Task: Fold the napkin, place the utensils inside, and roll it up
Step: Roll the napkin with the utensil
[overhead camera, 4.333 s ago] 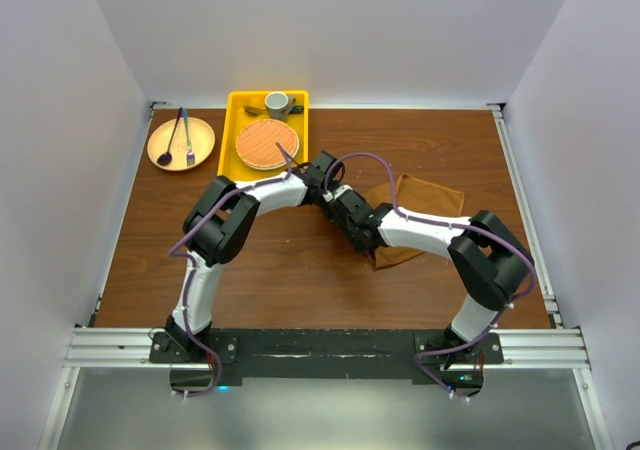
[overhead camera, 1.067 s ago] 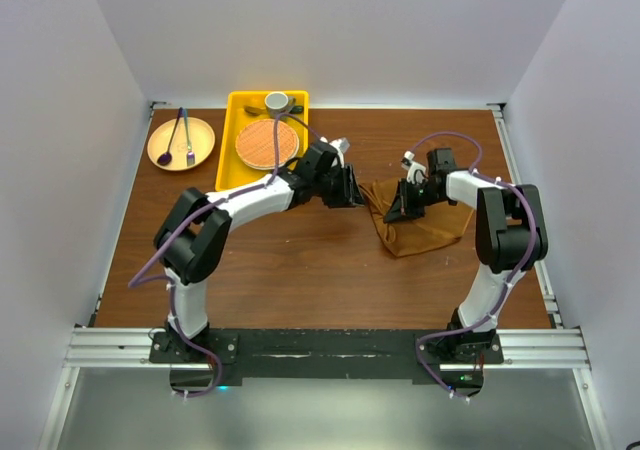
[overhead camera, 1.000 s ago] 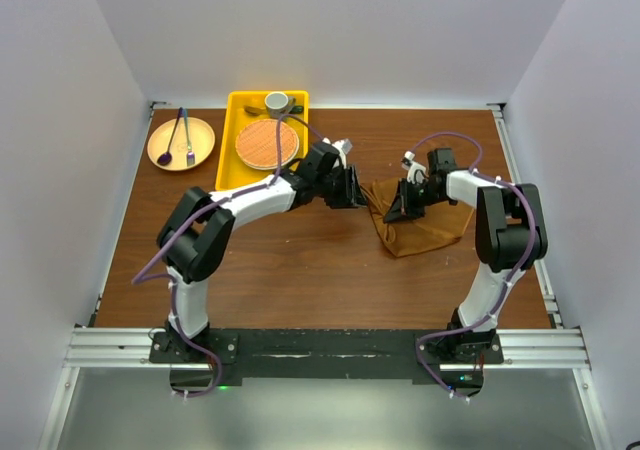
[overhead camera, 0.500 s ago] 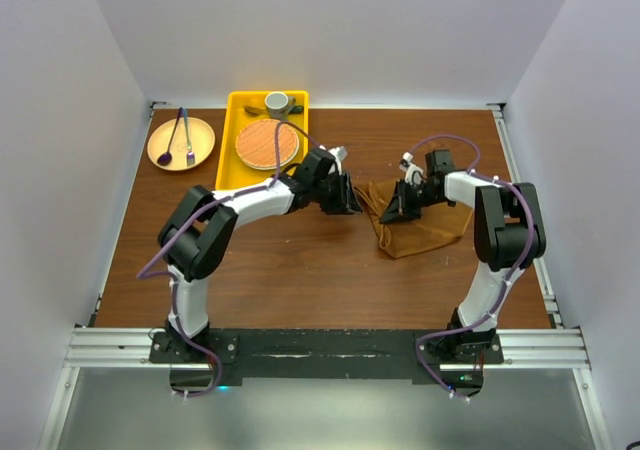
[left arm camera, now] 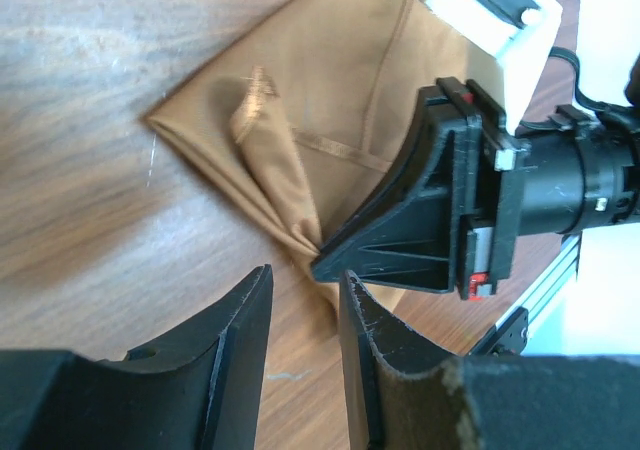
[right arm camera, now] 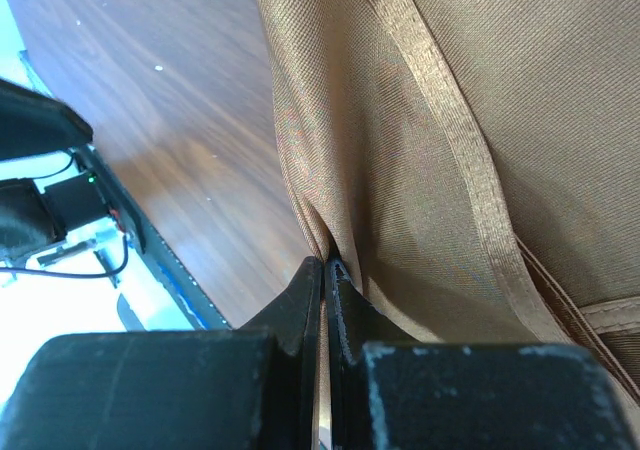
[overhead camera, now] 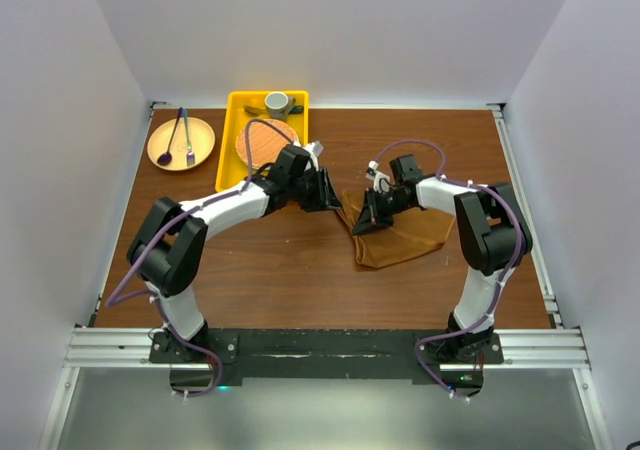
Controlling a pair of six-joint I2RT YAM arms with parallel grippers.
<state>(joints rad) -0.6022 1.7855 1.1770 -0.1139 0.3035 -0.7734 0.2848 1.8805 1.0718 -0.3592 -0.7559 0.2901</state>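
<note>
The rust-brown napkin [overhead camera: 405, 238] lies crumpled on the wooden table, right of centre. My right gripper [overhead camera: 361, 223] is shut on a pinched fold at the napkin's left edge; the right wrist view shows the jaws [right arm camera: 327, 262] closed on gathered cloth [right arm camera: 450, 120]. My left gripper [overhead camera: 334, 201] is just left of the napkin, open by a narrow gap and empty. Its jaws [left arm camera: 303, 275] point at the napkin [left arm camera: 300, 100] and at the right gripper's tip [left arm camera: 325, 265]. I cannot make out the cream spoon.
A yellow tray [overhead camera: 232, 140] at the back left holds a round orange woven mat [overhead camera: 262, 148] and a grey cup [overhead camera: 277, 101]. A tan plate [overhead camera: 200, 140] left of it carries a purple spoon [overhead camera: 165, 155] and a dark fork.
My right gripper has pulled the napkin leftward toward the table's middle, keeping hold of the fold. My left gripper has backed away to the left.
</note>
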